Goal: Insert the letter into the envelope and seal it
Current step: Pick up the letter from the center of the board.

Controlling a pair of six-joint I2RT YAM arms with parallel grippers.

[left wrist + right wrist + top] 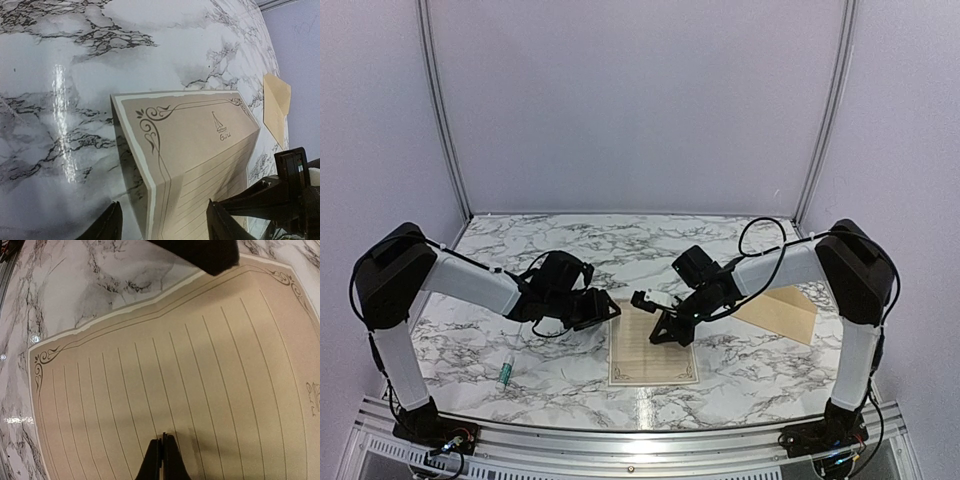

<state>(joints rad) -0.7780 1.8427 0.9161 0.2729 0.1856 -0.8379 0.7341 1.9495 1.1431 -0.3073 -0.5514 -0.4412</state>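
The letter (pixel 654 352) lies face up in the middle of the table, with its dark border and ruled lines showing. In the left wrist view the letter (pixel 200 150) has a raised bend across it toward its far end. My left gripper (pixel 165 227) is open, one finger on each side of the left edge at the sheet's far left corner (pixel 608 308). My right gripper (pixel 163 440) is shut, its tips touching the ruled face of the letter (pixel 150 380) near the upper middle (pixel 667 333). The tan envelope (pixel 782 310) lies flat to the right, apart from both grippers, and shows in the left wrist view (pixel 277 102).
A small green and white tube (pixel 505 373) lies on the marble table (pixel 570 240) at the front left. The left gripper's dark body (pixel 200 252) hangs over the letter's far edge in the right wrist view. Grey walls close the back and sides.
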